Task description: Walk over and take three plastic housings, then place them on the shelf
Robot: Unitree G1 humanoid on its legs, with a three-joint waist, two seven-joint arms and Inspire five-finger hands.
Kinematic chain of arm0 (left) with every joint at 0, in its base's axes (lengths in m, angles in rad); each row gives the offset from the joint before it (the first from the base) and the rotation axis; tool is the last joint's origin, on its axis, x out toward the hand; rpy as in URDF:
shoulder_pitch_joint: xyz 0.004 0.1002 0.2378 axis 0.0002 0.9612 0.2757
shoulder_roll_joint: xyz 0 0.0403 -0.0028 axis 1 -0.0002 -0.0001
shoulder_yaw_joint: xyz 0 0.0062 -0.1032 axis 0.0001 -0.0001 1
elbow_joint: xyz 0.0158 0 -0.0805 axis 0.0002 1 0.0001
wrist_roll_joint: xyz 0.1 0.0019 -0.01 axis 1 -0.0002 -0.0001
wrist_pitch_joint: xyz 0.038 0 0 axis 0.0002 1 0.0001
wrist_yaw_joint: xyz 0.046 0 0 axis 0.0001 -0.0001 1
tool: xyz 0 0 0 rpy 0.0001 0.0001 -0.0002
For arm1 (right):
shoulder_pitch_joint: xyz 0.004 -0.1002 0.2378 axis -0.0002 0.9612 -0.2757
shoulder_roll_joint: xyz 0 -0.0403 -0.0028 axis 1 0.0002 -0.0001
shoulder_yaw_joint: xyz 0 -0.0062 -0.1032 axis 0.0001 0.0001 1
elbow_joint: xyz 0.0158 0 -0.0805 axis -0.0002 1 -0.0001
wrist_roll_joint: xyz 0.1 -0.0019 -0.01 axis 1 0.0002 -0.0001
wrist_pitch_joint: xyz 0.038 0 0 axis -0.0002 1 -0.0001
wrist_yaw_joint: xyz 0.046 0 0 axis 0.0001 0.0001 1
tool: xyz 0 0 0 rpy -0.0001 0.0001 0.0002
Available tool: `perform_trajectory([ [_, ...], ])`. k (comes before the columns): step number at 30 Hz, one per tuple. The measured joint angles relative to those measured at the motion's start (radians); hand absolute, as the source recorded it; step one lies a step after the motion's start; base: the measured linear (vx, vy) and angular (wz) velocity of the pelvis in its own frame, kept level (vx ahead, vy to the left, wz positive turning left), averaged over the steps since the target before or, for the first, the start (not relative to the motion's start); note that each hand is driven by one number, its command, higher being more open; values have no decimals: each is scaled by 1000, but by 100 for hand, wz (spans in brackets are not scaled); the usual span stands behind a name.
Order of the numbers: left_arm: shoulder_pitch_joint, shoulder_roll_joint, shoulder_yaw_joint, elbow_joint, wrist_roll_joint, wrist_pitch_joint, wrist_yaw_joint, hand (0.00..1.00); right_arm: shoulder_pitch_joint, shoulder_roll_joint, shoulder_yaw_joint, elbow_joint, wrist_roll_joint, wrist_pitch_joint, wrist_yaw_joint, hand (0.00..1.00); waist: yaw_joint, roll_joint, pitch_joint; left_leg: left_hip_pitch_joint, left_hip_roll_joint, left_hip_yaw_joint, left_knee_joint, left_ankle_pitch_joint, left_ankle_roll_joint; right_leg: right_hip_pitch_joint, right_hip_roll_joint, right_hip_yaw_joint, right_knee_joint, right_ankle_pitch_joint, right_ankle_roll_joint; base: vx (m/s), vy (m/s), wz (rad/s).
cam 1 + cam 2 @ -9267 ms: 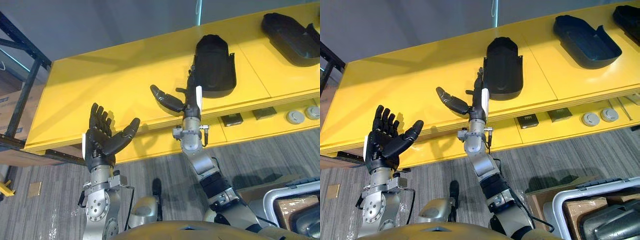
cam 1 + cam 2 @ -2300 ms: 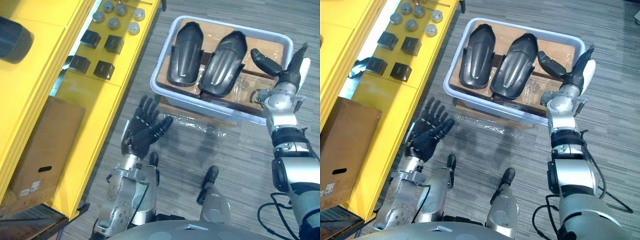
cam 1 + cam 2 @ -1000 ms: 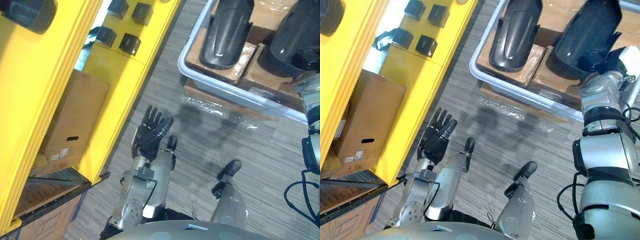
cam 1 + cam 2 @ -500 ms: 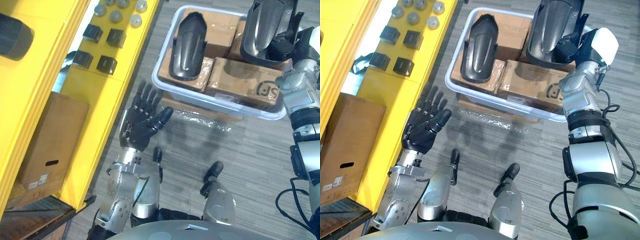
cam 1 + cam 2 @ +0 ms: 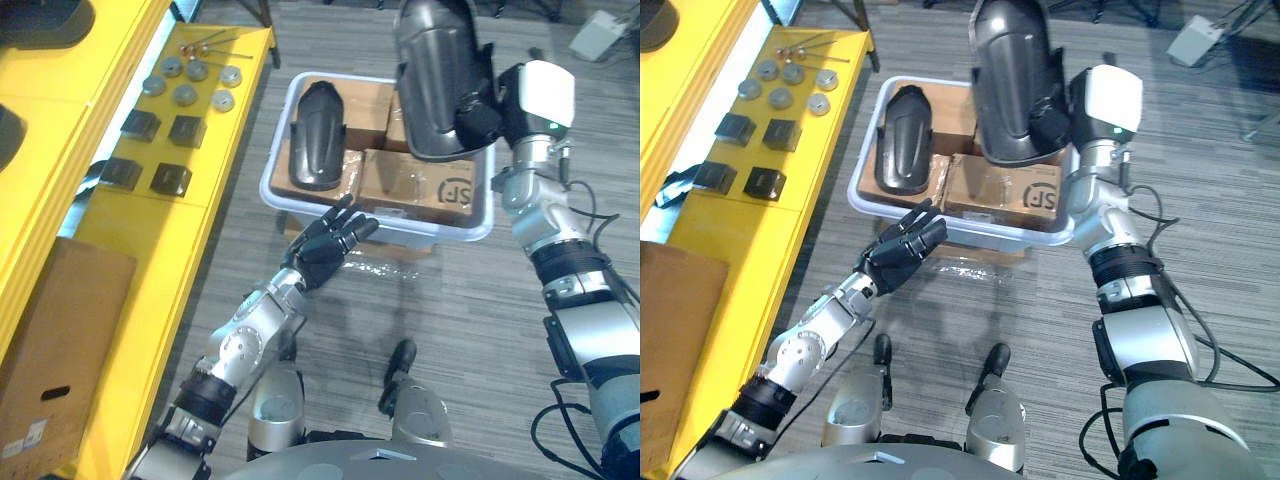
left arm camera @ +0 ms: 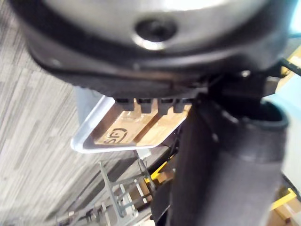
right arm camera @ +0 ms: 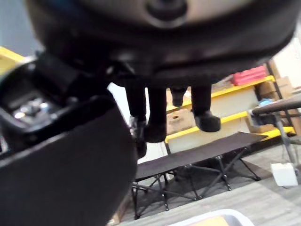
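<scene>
Clasping a black plastic housing, the right hand holds it above the bin; left hand open.

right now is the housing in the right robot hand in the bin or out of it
Out: the right robot hand grips the plastic housing raised above the bin; a second housing lies inside.

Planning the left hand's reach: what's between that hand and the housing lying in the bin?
Both eye views show just the bin's near wall between the open left hand and the housing; the hand sits outside the bin.
</scene>
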Motion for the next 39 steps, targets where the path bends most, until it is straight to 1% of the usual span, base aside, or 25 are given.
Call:
perform_trajectory([
  [1, -18, -1, 3, 18, -82, 3, -4, 100, 16, 6, 6, -27, -32, -23, 0, 0, -4, -8, -8, 17, 0, 16, -10, 0, 0, 1, 0, 11, 0, 1, 1, 38, 3, -27],
  [3, -43, -4, 21, 33, -212, 13, -12, 100, 67, 32, 11, -91, -94, -75, 0, 0, -23, -34, -38, 31, -1, 36, -17, 0, 0, 2, 0, 27, -5, 4, 2, 40, 6, -24],
  [5, -66, -10, 22, 53, -272, 13, -18, 100, 111, 31, 21, -132, -119, -108, 1, 0, -24, -49, -56, 52, -1, 55, -28, 0, -1, 13, 2, 39, -18, 10, 3, 33, 4, -22],
  [6, -78, -13, 28, 61, -326, 12, -18, 100, 147, 36, 29, -170, -144, -128, 1, 0, -28, -61, -75, 55, -2, 66, -29, 0, -1, 16, 3, 45, -29, 16, 4, 30, 6, -20],
  [7, -85, -19, 39, 61, -378, 5, -18, 100, 177, 38, 40, -200, -147, -154, 4, 0, -36, -72, -84, 66, -2, 71, -32, -2, -3, 28, 5, 52, -42, 22, 4, 19, 8, -14],
  [9, -93, -24, 47, 65, -406, -22, -16, 100, 204, 40, 51, -227, -147, -188, 5, 0, -47, -82, -93, 87, -2, 76, -41, -4, -5, 43, 8, 55, -50, 23, 4, -12, 0, -11],
  [12, -101, -30, 58, 71, -410, -45, -3, 100, 213, 48, 50, -228, -149, -215, 7, 0, -49, -94, -110, 92, 0, 83, -43, -5, -6, 53, 14, 58, -73, 32, 6, -41, -9, -9],
  [13, -101, -32, 58, 72, -410, -49, 3, 100, 217, 50, 50, -228, -149, -216, 8, 0, -49, -95, -110, 97, 1, 83, -45, -5, -6, 57, 15, 58, -75, 33, 5, -36, -14, -3],
  [15, -101, -42, 57, 91, -407, -51, 24, 100, 248, 67, 50, -228, -149, -226, 14, 0, -47, -99, -136, 109, 3, 88, -62, -3, -4, 65, 20, 57, -87, 37, 4, 0, 0, 0],
  [19, -101, -45, 55, 92, -381, -55, 68, 100, 284, 77, 53, -248, -149, -250, 24, 0, -46, -104, -151, 127, 6, 94, -77, 0, -7, 75, 25, 59, -89, 37, 4, 4, 1, -2],
  [20, -102, -46, 55, 92, -352, -56, 76, 100, 293, 78, 60, -260, -149, -255, 25, 0, -46, -105, -154, 128, 7, 95, -77, 1, -8, 75, 26, 60, -89, 37, 4, 26, 6, -5],
  [21, -102, -54, 55, 92, -267, -56, 92, 100, 306, 81, 78, -273, -150, -273, 26, 0, -47, -107, -164, 130, 8, 96, -78, 1, -8, 75, 27, 61, -89, 37, 4, 30, 7, -4],
  [22, -101, -55, 55, 92, -240, -56, 95, 0, 310, 83, 78, -274, -152, -272, 27, 0, -46, -107, -166, 131, 8, 96, -78, 1, -8, 76, 27, 61, -89, 38, 4, 0, 0, 0],
  [24, -101, -53, 58, 92, -82, -57, 109, 0, 314, 87, 75, -274, -150, -270, 37, 0, -46, -111, -170, 133, 8, 96, -78, 1, -9, 78, 27, 61, -89, 38, 3, 0, 0, 0],
  [28, -101, -51, 57, 92, 80, -53, 121, 0, 330, 96, 72, -274, -150, -259, 48, 0, -42, -115, -176, 137, 7, 92, -78, 0, -9, 85, 27, 59, -90, 39, 3, -1, 3, 1],
  [32, -101, -50, 57, 92, 126, -40, 130, 0, 357, 112, 64, -275, -144, -254, 45, 0, -41, -114, -191, 137, 7, 91, -78, 0, -9, 85, 27, 60, -91, 40, 3, 0, 0, 0],
  [35, -101, -49, 55, 113, 193, -48, 141, 0, 377, 115, 57, -344, -144, -254, 21, 0, -46, -112, -193, 138, 8, 93, -76, 0, -9, 85, 28, 64, -91, 40, 3, -29, 8, -4],
  [39, -100, -48, 29, 117, 198, -88, 154, 0, 392, 118, 51, -371, -144, -254, 13, 0, -45, -111, -194, 138, 8, 95, -76, 0, -9, 83, 29, 66, -91, 40, 2, -7, 1, -1],
])
